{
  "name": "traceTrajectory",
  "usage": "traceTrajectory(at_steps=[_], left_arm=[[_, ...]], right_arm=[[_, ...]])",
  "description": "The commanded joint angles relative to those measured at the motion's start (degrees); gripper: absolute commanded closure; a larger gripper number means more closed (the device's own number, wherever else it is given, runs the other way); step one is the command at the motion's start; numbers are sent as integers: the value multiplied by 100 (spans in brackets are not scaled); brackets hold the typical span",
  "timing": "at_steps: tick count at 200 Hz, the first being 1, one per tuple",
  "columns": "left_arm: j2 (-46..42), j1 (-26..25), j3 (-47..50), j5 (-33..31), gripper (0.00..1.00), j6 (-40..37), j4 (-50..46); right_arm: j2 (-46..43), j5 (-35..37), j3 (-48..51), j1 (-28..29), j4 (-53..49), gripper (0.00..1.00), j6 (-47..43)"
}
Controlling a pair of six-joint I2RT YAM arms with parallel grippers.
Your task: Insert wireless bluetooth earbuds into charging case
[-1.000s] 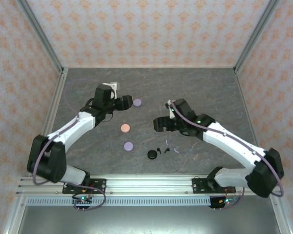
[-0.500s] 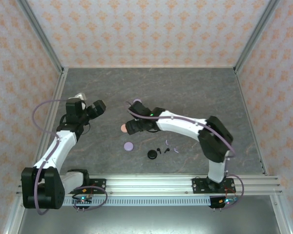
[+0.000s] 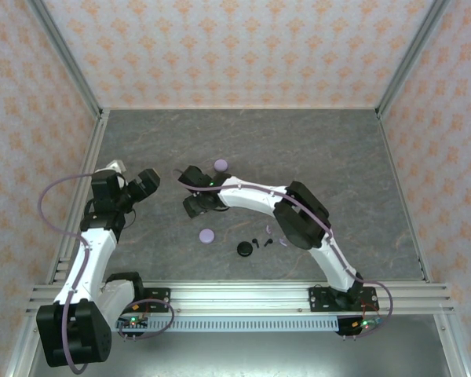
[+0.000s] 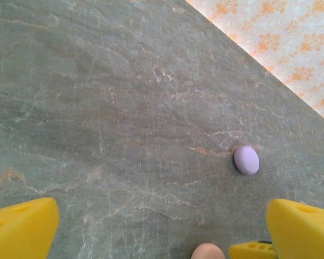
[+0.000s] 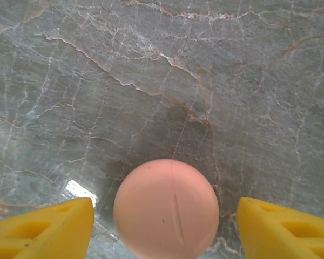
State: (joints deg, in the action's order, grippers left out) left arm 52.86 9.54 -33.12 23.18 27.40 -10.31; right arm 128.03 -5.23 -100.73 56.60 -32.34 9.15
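Grey marbled table (image 3: 314, 141), enclosed by patterned walls (image 3: 235, 55) on three sides. Right gripper (image 5: 165, 216) extended to left of the table's middle, jaws released and set astride the pink case (image 5: 166, 208), with bare stone showing on either side and no contact visible. Thin seam across the top of that case. Right arm (image 3: 259, 196) lying across the table's middle and hiding the pink case from above. Left gripper (image 3: 145, 182) near the left edge, jaws spread wide, grasping nothing, pointed toward the far lavender case (image 3: 220, 165). Near lavender case (image 3: 207, 235) just on the near side of the right gripper, apart from it. Black case (image 3: 244, 249) toward the near edge, about midway along it. Earbuds (image 3: 255, 243), tiny, black and lavender, loose on the stone just right of the black case, outside every case and well apart from both grippers.
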Motion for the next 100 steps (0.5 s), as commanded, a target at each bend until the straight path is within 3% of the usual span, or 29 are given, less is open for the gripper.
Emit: traceTrajectory(at_steps=[1, 100], left_arm=[[-104, 54, 78, 106, 2, -50, -200], [-168, 59, 98, 225, 1, -111, -302]], right_arm=[[215, 216, -247, 35, -341, 30, -143], [86, 140, 1, 45, -388, 50, -461]])
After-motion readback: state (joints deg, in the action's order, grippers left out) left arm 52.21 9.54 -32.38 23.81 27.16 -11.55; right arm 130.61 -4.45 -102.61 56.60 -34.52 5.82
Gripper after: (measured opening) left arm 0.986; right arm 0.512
